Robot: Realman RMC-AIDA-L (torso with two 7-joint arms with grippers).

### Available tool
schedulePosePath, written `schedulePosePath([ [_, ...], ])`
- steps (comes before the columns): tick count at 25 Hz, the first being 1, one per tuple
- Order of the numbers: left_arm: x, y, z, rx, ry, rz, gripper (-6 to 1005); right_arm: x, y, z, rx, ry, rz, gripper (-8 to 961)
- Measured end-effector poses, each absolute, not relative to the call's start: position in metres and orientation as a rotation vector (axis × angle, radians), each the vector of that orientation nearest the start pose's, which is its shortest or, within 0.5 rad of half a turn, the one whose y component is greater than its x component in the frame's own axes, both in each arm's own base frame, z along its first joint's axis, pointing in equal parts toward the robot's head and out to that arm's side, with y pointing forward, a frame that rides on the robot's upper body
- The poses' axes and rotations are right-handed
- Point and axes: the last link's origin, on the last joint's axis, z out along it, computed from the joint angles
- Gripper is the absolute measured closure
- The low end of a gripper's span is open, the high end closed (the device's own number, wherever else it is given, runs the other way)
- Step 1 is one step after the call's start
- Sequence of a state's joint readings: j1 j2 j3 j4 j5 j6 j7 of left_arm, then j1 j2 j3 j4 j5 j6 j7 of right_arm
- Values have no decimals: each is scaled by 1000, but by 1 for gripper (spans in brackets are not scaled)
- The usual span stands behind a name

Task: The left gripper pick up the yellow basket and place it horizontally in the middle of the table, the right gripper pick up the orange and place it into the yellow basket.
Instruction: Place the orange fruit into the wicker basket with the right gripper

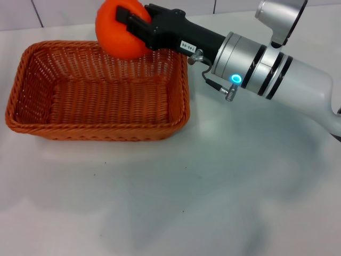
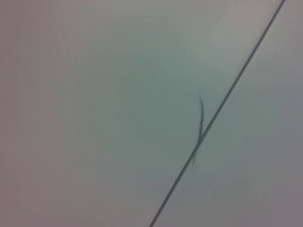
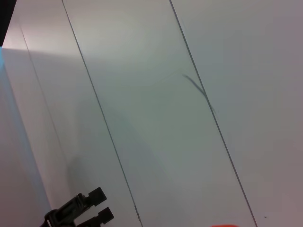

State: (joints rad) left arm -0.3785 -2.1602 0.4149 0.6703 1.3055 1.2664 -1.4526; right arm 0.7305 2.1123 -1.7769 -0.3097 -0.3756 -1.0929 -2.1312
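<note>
Right gripper [image 1: 129,22]: just starting to open on the orange [image 1: 118,32], one black finger across the fruit's top, reaching in from the robot's right on the silver arm [image 1: 266,66].
Orange: held in the air above the far rim of the basket [image 1: 32,125], near its far right corner; whether it hangs just inside the rim or directly over it is hard to judge from the head view.
Basket: resting on the table [image 1: 213,186], left of centre, long axis running left to right, open side up, nothing inside it.
Key relation: the basket floor lies below and slightly toward the robot from the orange, but the coming move is letting go right here, with no descent.
Left gripper: not seen in the head view; in the right wrist view a dark claw [image 3: 90,208] shows far off with its two fingers apart, likely this one.
Nearer arm: the right, already over the basket.
Step in hand: the basket looks placed; the orange is not yet dropped.
Risk: released here, the fruit may strike the braided rim and roll off behind.
</note>
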Motion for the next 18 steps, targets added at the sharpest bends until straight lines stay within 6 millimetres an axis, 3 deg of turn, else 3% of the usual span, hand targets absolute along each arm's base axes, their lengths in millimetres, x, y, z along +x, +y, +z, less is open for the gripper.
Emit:
schedulePosePath([
  [4,-320,339,96,-1555,-919,-1286,91,151,383,-82,-603,-2085,-506,712],
  [7,-320,339,96,-1556,-919,-1287,91,151,384,-81,-603,-2085,-506,459],
  [18,-322,338,98,-1553,-903,-1272,90,153,387,-79,-606,-2083,-536,24],
])
